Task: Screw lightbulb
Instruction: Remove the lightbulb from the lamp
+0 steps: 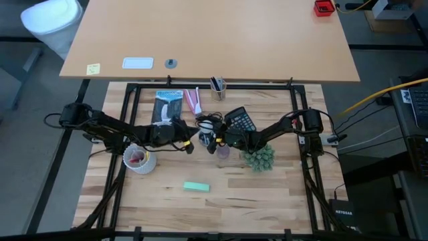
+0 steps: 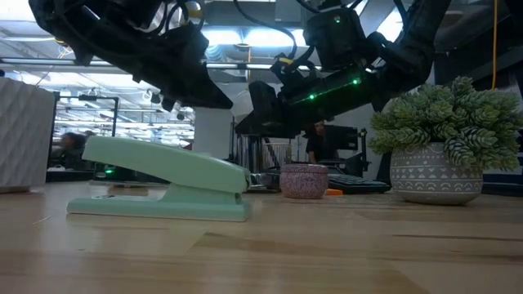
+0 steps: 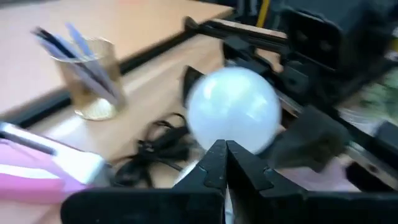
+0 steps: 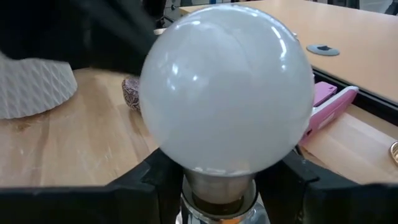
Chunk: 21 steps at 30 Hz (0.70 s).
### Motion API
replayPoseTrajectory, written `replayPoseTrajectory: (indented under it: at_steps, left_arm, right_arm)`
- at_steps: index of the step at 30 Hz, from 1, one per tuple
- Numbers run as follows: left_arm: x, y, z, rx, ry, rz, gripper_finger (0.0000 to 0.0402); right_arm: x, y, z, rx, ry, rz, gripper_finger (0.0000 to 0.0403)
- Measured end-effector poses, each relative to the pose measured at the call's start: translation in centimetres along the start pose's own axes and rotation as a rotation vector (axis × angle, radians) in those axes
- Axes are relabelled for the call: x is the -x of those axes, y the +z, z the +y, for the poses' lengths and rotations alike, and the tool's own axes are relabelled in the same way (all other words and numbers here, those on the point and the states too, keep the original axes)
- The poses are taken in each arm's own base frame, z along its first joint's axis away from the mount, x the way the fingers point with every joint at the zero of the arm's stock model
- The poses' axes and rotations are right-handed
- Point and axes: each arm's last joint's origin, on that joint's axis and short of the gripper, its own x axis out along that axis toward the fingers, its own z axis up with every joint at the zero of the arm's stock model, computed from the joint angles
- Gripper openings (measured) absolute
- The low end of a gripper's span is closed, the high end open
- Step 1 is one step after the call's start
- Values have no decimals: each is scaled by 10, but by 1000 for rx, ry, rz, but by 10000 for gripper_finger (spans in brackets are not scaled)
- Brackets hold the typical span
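The lightbulb (image 4: 227, 87), a frosted-white globe on a greyish screw base (image 4: 217, 196), is at the table's middle, between my two grippers. My right gripper (image 4: 219, 186) comes from the table's right and is shut on it. My left gripper (image 3: 225, 152) comes from the left. Its fingers are shut, and their tips lie just under the globe (image 3: 233, 109). A black cord (image 3: 158, 143) lies on the table beside the bulb. What the bulb's base rests in is hidden by the fingers. My right gripper holds the lightbulb by its narrow neck (image 4: 217, 177), just above the screw base, one finger (image 4: 152, 183) on each side. The fingers come nearly level from the table's right. The globe stands out past the fingertips. My left gripper: I cannot tell whether its shut tips touch the bulb or anything else.
A black calculator (image 1: 241, 120) and a glass of pens (image 1: 218, 86) lie behind the grippers. A potted plant (image 1: 259, 158) stands near my right arm. A small purple pot (image 2: 304, 180) sits under the grippers. A white ribbed cup (image 1: 139, 158) and a green stapler (image 1: 196, 187) are nearer the front.
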Motion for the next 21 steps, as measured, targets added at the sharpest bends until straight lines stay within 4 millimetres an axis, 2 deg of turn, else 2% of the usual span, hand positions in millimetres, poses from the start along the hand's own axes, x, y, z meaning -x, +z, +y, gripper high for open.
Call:
replayPoseTrajectory:
  at_steps: [7,11,16,21]
  left_arm:
    - [0,10,4,-18,118,-103,0]
    - [-4,15,12,-23,150,-126,0]
    - [-9,16,20,19,48,-95,0]
    - [-9,14,16,31,-49,-65,0]
  right_arm:
    - [0,0,0,0,5,1,168]
    - [0,0,1,-1,28,4,171]
    - [0,0,1,-1,30,4,172]
    - [0,0,1,0,35,5,173]
